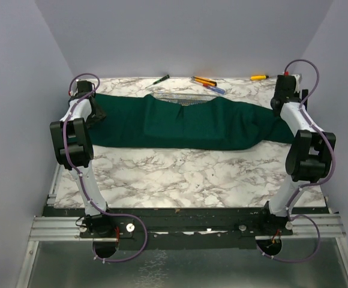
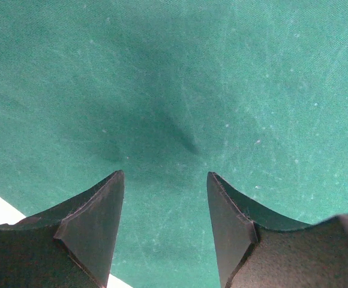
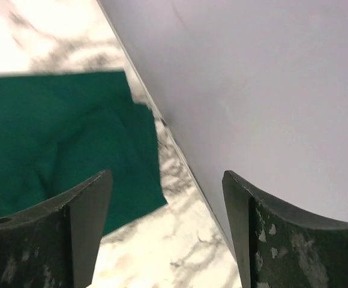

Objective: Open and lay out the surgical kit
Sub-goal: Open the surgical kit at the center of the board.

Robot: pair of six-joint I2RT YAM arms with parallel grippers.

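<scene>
The surgical kit's dark green cloth [image 1: 186, 123] lies stretched in a long band across the back half of the marble table. A strip of its silver wire-mesh tray [image 1: 182, 96] shows at the cloth's far edge; the rest of the kit is hidden under the cloth. My left gripper [image 1: 99, 111] stands over the cloth's left end. In the left wrist view it [image 2: 165, 174] is open just above the green cloth [image 2: 180, 78], nothing between its fingers. My right gripper [image 1: 274, 107] is at the cloth's right end. It [image 3: 167, 173] is open and empty, with the cloth's corner [image 3: 72, 132] lying beside the left finger.
Loose screwdrivers lie along the table's back edge: a green-handled one [image 1: 160, 79], orange and blue ones [image 1: 207, 81] and a yellow one [image 1: 259, 77]. The grey right wall [image 3: 270, 90] stands close beside my right gripper. The left wall is near my left arm.
</scene>
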